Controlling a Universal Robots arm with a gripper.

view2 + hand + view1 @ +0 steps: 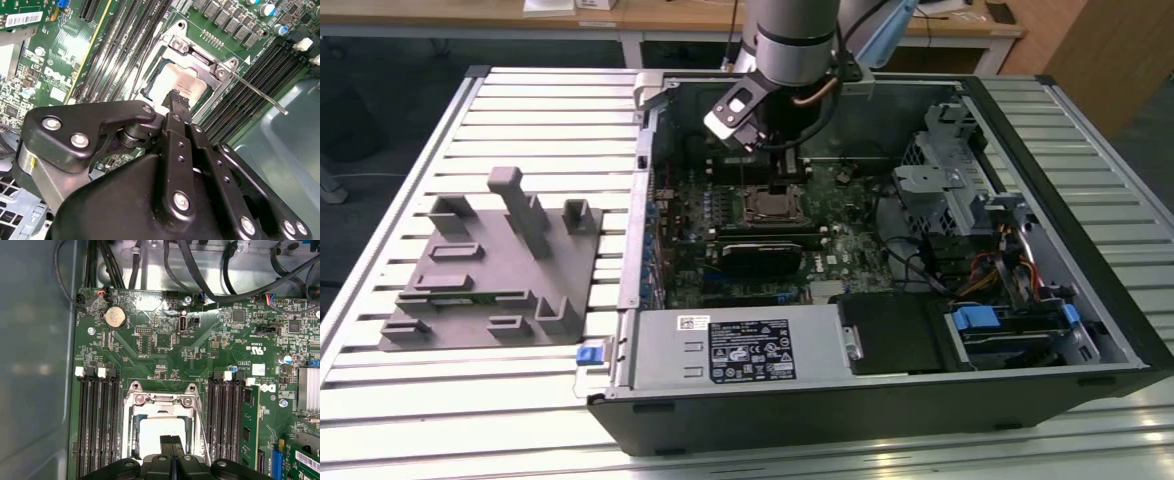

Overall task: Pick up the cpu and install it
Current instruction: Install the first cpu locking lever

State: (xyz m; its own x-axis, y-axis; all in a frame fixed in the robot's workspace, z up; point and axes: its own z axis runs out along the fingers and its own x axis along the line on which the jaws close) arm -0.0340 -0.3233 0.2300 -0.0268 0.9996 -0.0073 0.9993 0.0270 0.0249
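- So the gripper (171,442) is down inside the open PC case (1067,150), hanging right over the cpu socket (771,206) in the middle of the motherboard (165,345).
- The cpu (157,432) is lying flat in the socket, pale silver top facing up, with the metal socket frame (162,400) around it. In both wrist views it looks seated square to the frame, edges parallel to the RAM slots (97,425) on either side.
- Fingers are pressed together, basically no gap between them, and nothing is pinched in there as far as I can see. The tips sit just above or on the cpu's top near one edge; can't tell if they actually touch.
- So the chip is straight below the tips, not off to a side. It's square, so no real long axis to speak of.
- Socket lever (260,92) sticks out to the side, not latched down.
- The grey fixture block (494,260) sits on the table at the exterior view's left, well away from the arm.
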